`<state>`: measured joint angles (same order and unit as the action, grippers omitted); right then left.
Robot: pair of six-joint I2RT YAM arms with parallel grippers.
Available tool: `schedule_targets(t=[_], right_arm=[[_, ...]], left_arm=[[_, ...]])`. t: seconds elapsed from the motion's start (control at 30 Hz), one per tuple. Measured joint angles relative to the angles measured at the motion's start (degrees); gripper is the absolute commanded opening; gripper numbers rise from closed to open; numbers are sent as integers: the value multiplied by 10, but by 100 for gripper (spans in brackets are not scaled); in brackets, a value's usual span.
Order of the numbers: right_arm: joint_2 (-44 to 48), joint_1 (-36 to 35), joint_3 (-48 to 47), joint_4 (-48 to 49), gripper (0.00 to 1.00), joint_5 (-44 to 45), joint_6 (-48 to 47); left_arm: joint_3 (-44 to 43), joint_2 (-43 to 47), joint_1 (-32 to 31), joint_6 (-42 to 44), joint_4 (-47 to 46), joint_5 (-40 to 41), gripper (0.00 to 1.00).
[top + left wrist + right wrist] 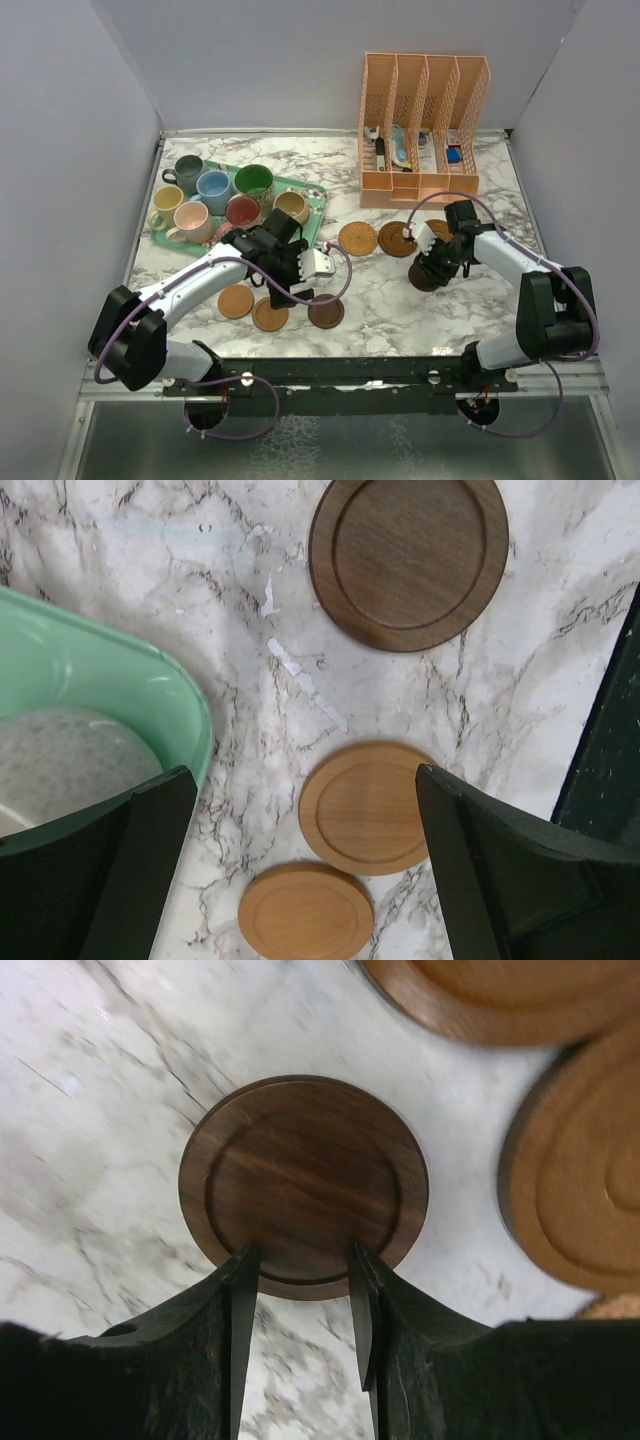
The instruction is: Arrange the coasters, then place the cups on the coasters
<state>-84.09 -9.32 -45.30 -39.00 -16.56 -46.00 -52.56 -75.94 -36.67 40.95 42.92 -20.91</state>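
Note:
Several cups stand on the mint-green tray [312,194] at the back left, among them a green cup [254,182], a light blue cup [213,186] and a maroon cup [242,210]. Two tan coasters [236,301] [270,315] and a dark coaster [326,313] lie near the front. My left gripper [285,273] hovers open over them; its wrist view shows both tan coasters [365,807] [305,912] and the dark coaster [408,560]. My right gripper [437,265] is low over another dark coaster [303,1175], its fingertips [240,1285] apart at the near rim, nothing clamped.
An orange mesh file rack [420,125] stands at the back right. Two ringed brown coasters [357,238] [397,238] lie mid-table, and a third [440,229] is partly hidden by the right arm. The tray's rim [180,695] sits close to my left finger. White walls enclose three sides.

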Motion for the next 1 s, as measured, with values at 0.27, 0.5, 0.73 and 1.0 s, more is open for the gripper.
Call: schedule_targets(t=[0.27, 0.5, 0.73, 1.0], right_arm=[[4, 131, -1, -35, 41, 14, -68], [-22, 249, -29, -69, 40, 43, -134], [-43, 282, -51, -86, 40, 84, -162], [-68, 282, -81, -115, 43, 90, -165]], left_arm=[[-4, -22, -25, -26, -33, 0, 95], [-15, -28, -25, -42, -45, 0, 94], [-15, -28, -25, -47, -53, 0, 95], [-15, -28, -25, -52, -62, 0, 95]])
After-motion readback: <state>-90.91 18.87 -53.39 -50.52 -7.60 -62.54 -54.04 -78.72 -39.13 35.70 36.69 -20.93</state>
